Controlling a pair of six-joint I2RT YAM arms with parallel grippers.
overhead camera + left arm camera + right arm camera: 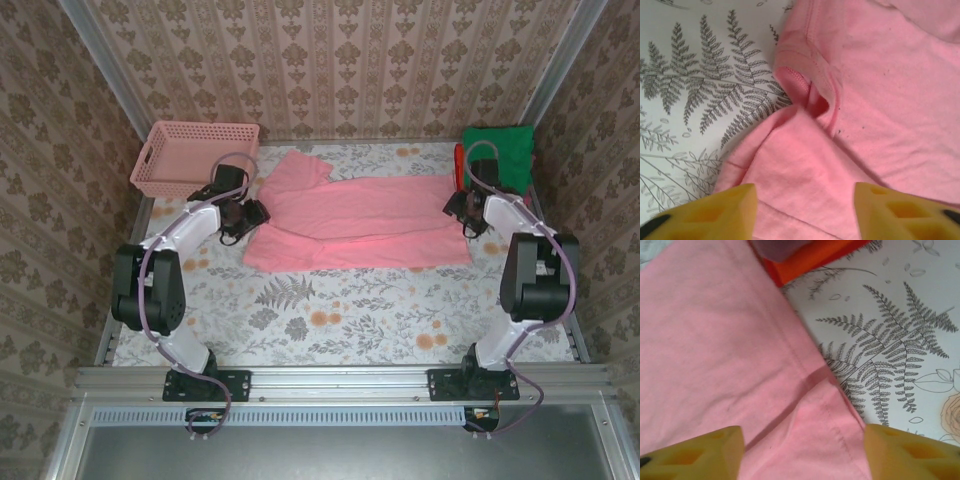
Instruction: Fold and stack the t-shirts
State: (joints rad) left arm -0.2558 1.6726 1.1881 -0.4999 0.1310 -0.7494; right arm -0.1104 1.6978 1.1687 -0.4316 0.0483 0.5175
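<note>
A salmon-pink t-shirt (360,215) lies across the middle of the table, folded lengthwise, with one sleeve pointing to the back left. My left gripper (255,212) is at the shirt's left end. In the left wrist view this gripper (805,210) is open, its yellow fingers (725,212) spread over the pink cloth (865,100) near a hemmed opening. My right gripper (455,208) is at the shirt's right end. Seen from its wrist, the right gripper (802,452) is also open above the hemmed corner of the shirt (715,340). A folded green (500,155) shirt and a red (459,165) bin sit at the back right.
A pink lattice basket (195,158) stands at the back left corner. Patterned walls close in the table on three sides. The floral tabletop (340,310) in front of the pink shirt is bare. The red bin's edge (810,257) lies close beyond the right gripper.
</note>
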